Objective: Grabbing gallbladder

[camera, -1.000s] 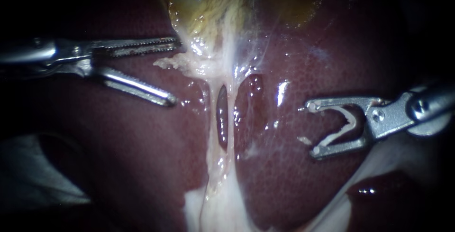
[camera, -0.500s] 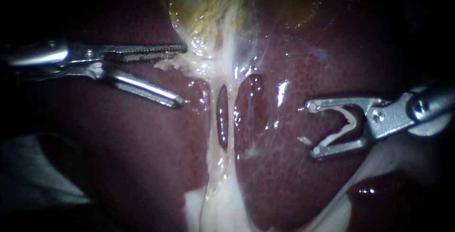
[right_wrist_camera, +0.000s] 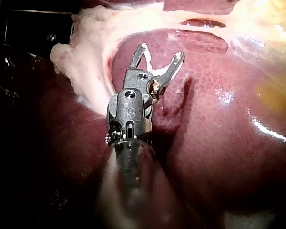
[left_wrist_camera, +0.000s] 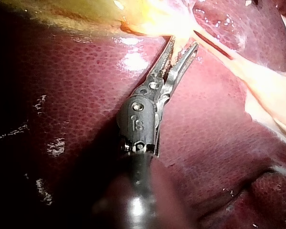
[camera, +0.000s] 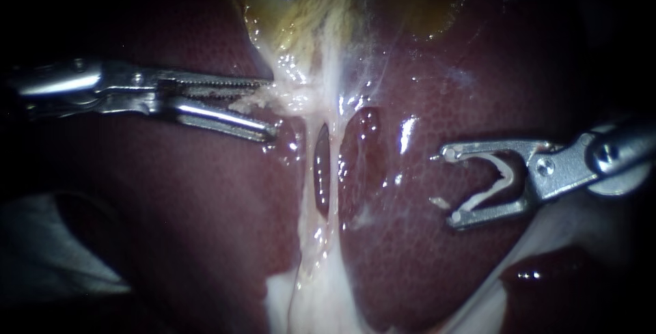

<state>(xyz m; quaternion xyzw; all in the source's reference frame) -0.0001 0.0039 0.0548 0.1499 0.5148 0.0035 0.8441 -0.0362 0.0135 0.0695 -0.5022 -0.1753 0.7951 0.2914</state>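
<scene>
The yellowish gallbladder lies at the top of the endoscope view and narrows into ragged whitish tissue. My left instrument comes in from the left. Its toothed jaws stand open in a narrow gap around a flap of that whitish tissue, at the gallbladder's lower end. In the left wrist view the same jaws have their tips at the yellow-white tissue. My right instrument hovers over the liver at the right, jaws open, with a whitish strip inside them; it also shows in the right wrist view.
Dark red liver fills most of the view. Two pale strands run down from the gallbladder around a dark slit. They merge into white tissue at the bottom. A pale cloth lies at the lower left.
My left instrument has advanced to the right toward the whitish tissue, and its jaws have narrowed around the flap. The right instrument has not moved.
</scene>
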